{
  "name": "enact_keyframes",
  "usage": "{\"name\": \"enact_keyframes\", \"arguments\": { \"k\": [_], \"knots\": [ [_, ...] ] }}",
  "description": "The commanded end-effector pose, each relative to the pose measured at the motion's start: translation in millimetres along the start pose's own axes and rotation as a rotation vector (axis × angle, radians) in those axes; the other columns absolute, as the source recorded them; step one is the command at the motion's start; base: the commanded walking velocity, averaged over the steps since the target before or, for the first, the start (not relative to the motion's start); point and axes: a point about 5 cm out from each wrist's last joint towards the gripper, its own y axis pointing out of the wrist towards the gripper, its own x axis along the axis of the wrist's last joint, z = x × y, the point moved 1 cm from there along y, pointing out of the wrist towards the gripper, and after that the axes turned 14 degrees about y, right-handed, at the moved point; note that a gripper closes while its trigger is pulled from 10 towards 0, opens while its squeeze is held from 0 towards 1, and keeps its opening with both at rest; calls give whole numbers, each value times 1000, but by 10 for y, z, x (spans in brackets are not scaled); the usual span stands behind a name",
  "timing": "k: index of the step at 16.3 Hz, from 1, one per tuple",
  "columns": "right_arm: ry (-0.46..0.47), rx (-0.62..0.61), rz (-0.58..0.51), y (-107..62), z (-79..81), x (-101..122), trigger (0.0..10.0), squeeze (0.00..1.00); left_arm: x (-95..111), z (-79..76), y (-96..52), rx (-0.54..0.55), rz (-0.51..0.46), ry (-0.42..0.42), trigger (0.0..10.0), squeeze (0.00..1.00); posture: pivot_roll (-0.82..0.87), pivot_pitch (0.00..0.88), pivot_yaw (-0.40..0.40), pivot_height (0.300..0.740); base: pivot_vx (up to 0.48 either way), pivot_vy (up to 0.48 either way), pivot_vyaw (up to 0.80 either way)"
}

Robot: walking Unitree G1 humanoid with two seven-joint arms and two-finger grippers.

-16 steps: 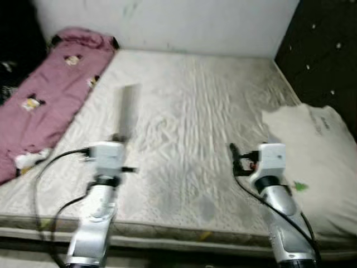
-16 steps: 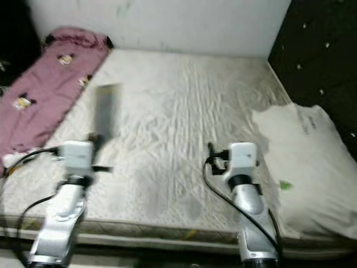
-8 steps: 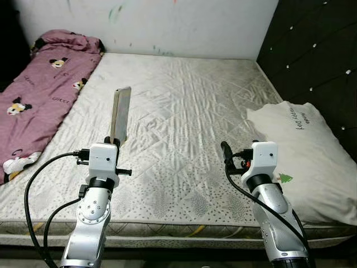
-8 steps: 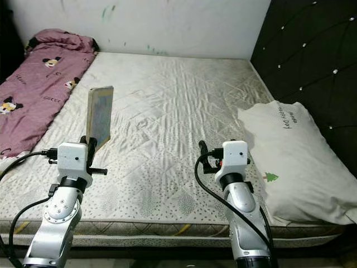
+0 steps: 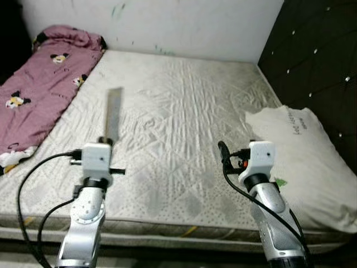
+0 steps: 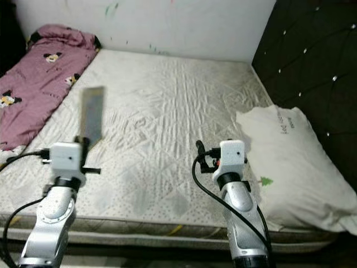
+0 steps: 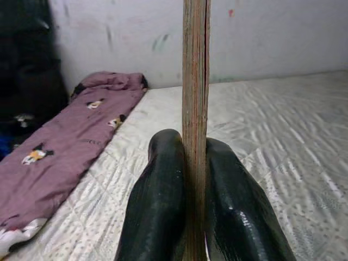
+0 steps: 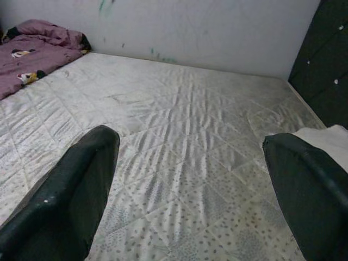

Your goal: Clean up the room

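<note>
The left gripper (image 7: pixel 194 217) pinches a thin flat board (image 7: pixel 195 81) edge-on between its two black fingers (image 7: pixel 157 201), holding it upright. Beyond lies the quilted mattress (image 7: pixel 283 136), a purple cartoon-print blanket (image 7: pixel 60 147) along one side, and a marked white wall (image 7: pixel 272 38).

Motion-blurred board (image 5: pixel 113 115), surface unreadable

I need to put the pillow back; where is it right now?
The pillow lies on the mattress at the robot's right, against the dark headboard, just beyond the right gripper.
</note>
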Motion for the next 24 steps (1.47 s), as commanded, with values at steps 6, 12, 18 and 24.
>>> {"name": "enact_keyframes", "arguments": {
  "k": [6,12,18,24],
  "knots": [
    [-5,-14,8,-2,-63,3,10000,0,89,-68,11,-18,-37,-18,10000,0,10,0,-37,740,0,-321,0],
    [3,-24,15,11,-74,-6,10000,0,98,-67,21,-22,-42,-9,10000,0,10,0,-36,740,0,-309,0],
    [0,-29,13,36,-85,9,10000,0,112,-11,38,-11,-77,-38,10000,0,10,0,-40,740,0,0,0],
    [-7,-31,17,42,-93,7,10000,0,121,-109,40,-69,-41,-87,10000,0,10,0,-41,740,0,0,-629]
  ]
}}
